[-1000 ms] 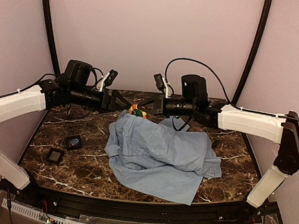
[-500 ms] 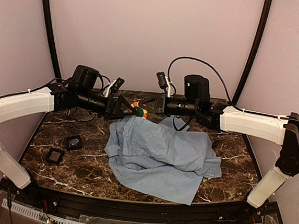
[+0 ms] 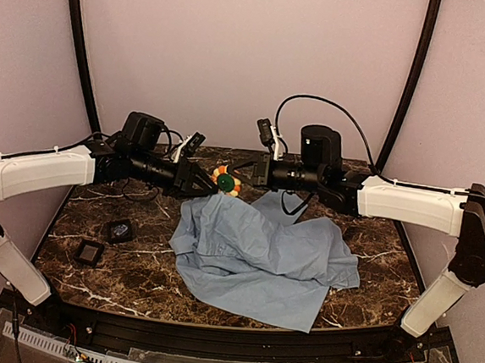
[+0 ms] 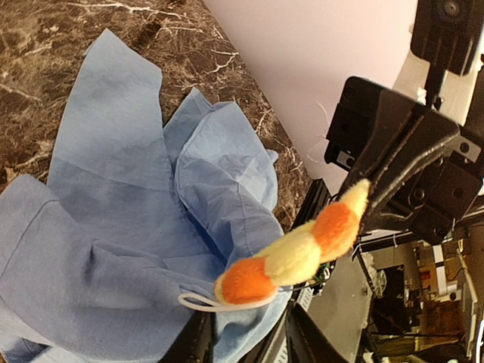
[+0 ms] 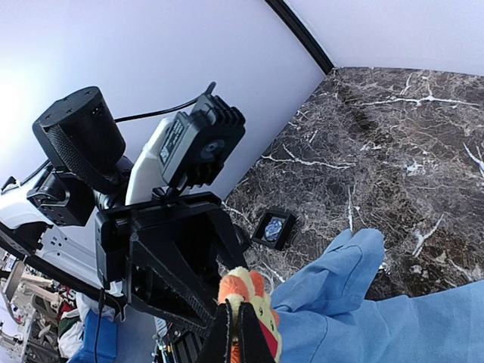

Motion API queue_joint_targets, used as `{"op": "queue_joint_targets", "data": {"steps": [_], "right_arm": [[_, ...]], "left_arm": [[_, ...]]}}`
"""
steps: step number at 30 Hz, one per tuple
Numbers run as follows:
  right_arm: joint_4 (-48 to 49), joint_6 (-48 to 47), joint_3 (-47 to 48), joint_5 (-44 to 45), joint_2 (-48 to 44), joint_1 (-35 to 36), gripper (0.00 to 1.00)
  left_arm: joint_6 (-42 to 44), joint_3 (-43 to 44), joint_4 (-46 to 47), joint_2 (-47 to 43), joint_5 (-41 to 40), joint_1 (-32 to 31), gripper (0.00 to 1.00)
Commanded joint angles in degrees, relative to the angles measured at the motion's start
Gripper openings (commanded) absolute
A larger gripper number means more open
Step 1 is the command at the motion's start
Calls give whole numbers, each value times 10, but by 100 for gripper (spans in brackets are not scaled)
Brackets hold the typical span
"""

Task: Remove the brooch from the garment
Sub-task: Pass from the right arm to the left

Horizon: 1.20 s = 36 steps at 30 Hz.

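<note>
The brooch (image 3: pixel 226 180), a flower of orange, yellow and red petals around a green centre, hangs above the back of the table. My right gripper (image 3: pixel 243 172) is shut on its edge, seen close up as brooch (image 5: pixel 236 283) and gripper (image 5: pixel 237 308). The light blue garment (image 3: pixel 258 251) lies crumpled on the marble, its upper left corner drawn up to the brooch. My left gripper (image 3: pixel 204 187) reaches in from the left. In its wrist view, garment (image 4: pixel 113 189) fabric fills the gap between the fingers of the left gripper (image 4: pixel 246 336), just under the brooch (image 4: pixel 295 253).
Two small black square pads (image 3: pixel 120 230) (image 3: pixel 89 253) lie on the table's left side; one pad (image 5: pixel 274 228) also shows in the right wrist view. A curved pale wall (image 3: pixel 253 55) rises close behind the grippers. The table's front rail (image 3: pixel 212 340) runs along the bottom.
My left gripper has moved right, up to the brooch, and its jaws have narrowed around the fabric beneath it. The right gripper keeps hold of the brooch and has shifted slightly right.
</note>
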Motion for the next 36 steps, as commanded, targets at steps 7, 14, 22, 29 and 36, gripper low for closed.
{"op": "queue_joint_targets", "data": {"steps": [7,14,22,29,36], "right_arm": [[26,-1,-12,24,-19,-4,0],[14,-4,-16,33,-21,-4,0],[-139,-77,-59,83,-77,-4,16],[-258,-82,-115,112,-178,-4,47],[-375,-71,-27,151,-150,-7,72]], "left_arm": [[-6,-8,15,1,12,1,6],[-2,-5,6,3,6,1,1],[14,18,-15,37,16,0,1],[67,59,-64,81,59,-10,1],[104,75,-103,99,68,-32,1]]}}
